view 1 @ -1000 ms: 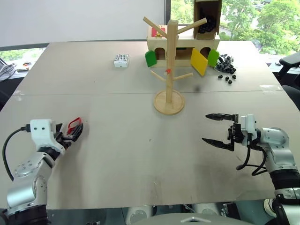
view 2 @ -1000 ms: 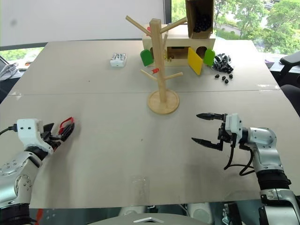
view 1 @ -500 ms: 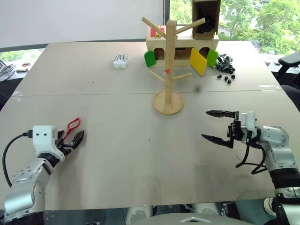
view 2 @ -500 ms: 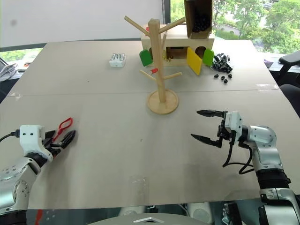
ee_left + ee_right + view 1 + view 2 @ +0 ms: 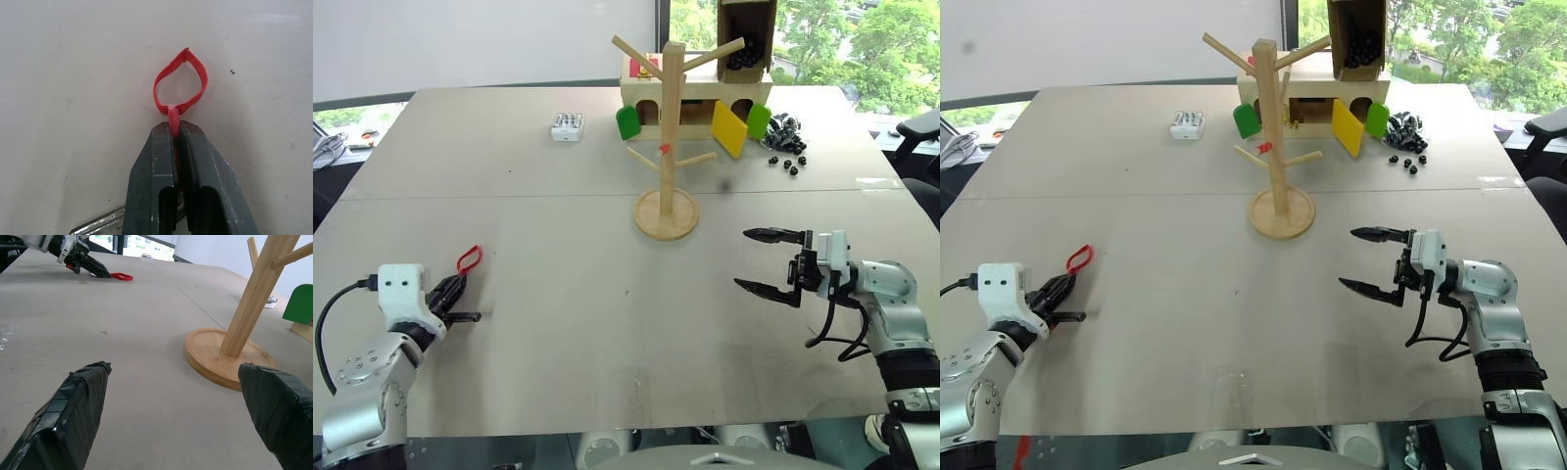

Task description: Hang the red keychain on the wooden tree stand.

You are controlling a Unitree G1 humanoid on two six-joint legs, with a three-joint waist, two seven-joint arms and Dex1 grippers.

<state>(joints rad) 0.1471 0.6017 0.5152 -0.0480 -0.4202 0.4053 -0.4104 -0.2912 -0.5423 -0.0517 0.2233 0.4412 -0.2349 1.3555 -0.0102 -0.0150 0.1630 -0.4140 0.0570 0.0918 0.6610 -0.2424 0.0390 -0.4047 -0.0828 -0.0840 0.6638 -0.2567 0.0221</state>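
The table (image 5: 558, 196) spreads wide and pale, its near edge running just under both arms and its far edge meeting a white wall and windows. Most of its middle is bare, so there is open room between the two arms and in front of the wooden tree stand (image 5: 668, 147), which rises upright from a round base toward the far side, its slanted pegs free. Just behind the stand sits a boxy wooden house (image 5: 695, 98) with green and yellow flaps, its upper part cut off by the frame. A scatter of small black pieces (image 5: 787, 137) lies to the right of the house, and a small white pack (image 5: 567, 125) lies well to the left of the stand.

The right gripper (image 5: 769, 262) hovers near the right edge, pointing across toward the left, its two black fingers spread wide apart and holding nothing. The left gripper (image 5: 458, 294) lies low near the front left corner, pointing forward, its fingers pressed together on the red keychain (image 5: 179, 90). The cord loop sticks out past the fingertips over the table, while the silver key (image 5: 98, 224) is mostly hidden beneath the fingers.
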